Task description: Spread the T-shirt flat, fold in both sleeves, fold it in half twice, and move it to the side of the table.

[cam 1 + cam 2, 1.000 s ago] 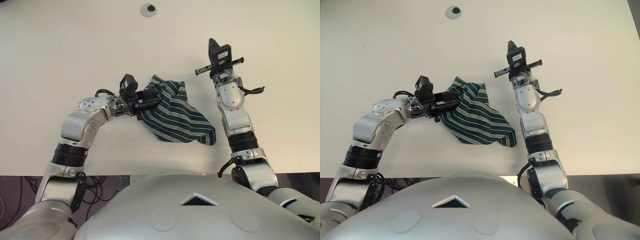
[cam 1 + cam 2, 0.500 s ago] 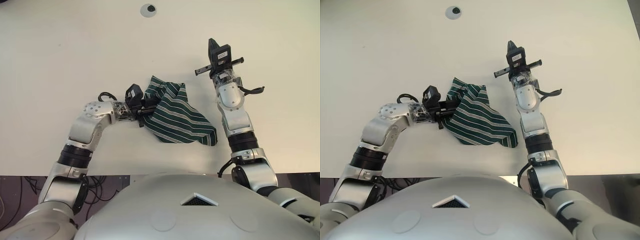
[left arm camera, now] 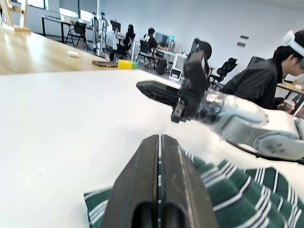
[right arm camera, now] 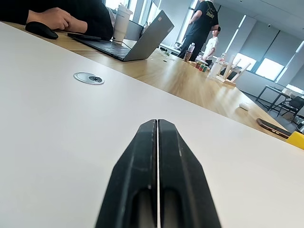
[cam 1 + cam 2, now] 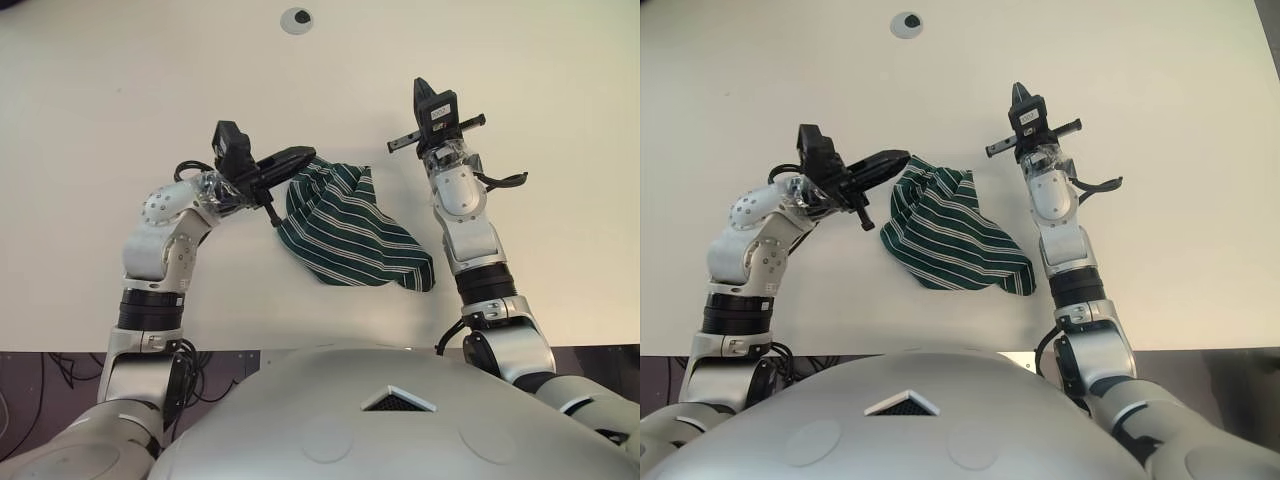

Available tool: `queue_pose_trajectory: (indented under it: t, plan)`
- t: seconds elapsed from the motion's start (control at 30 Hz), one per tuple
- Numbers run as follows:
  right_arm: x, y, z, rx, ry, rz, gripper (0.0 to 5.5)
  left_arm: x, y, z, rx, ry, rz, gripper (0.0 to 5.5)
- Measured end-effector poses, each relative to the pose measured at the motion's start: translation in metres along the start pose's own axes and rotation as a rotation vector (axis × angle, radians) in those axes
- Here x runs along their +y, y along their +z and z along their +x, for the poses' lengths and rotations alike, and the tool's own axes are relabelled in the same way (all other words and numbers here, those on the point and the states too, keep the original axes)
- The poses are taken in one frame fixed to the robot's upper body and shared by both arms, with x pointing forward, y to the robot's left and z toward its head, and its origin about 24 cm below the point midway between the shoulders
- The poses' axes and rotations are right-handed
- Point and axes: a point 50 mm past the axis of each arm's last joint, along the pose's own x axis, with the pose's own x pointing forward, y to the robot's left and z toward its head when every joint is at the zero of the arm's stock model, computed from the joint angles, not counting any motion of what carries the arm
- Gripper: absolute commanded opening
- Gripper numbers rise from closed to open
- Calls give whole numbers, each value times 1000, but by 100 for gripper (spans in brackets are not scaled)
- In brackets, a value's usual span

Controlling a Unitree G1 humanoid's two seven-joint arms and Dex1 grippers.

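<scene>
T-shirt (image 5: 350,230) lies bunched mid-table (image 5: 150,80) between the arms. Left gripper (image 5: 305,155) has its fingers pressed together at the shirt's far-left edge; can't tell if cloth is pinched. Right gripper (image 5: 420,84) is closed and empty, beyond the shirt's right corner.

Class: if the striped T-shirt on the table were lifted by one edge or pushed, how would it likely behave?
Probably floppy: the T-shirt lies crumpled in soft folds, so it would likely sag from wherever it is held. Likely light, being thin cloth. Pushed, it would probably bunch up rather than slide whole across the table.
</scene>
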Motion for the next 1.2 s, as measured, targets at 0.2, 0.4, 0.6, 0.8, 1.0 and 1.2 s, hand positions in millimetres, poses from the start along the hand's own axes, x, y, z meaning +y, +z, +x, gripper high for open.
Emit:
queue_pose_trajectory:
  t: [0.2, 0.4, 0.6, 0.8, 1.0, 1.2]
  plan:
    - [0, 0, 0, 0, 2, -1, 0, 2, 3, -5, 13, 7, 15, 44]
    - [2, -1, 0, 3, 10, -3, 0, 5, -19, -2, 146, 43, -15, 152]
    - [3, -1, 0, 4, 14, -11, 0, -2, -43, 2, 282, 19, -58, 204]
    - [3, -1, 0, 4, 15, -13, 0, -8, -52, 3, 347, -20, -57, 204]
    - [4, -1, 0, 5, 16, -14, 0, -10, -55, 1, 378, -44, -50, 115]
    - [4, -1, 0, 7, 20, -16, 0, -15, -55, -3, 361, -89, -21, 24]
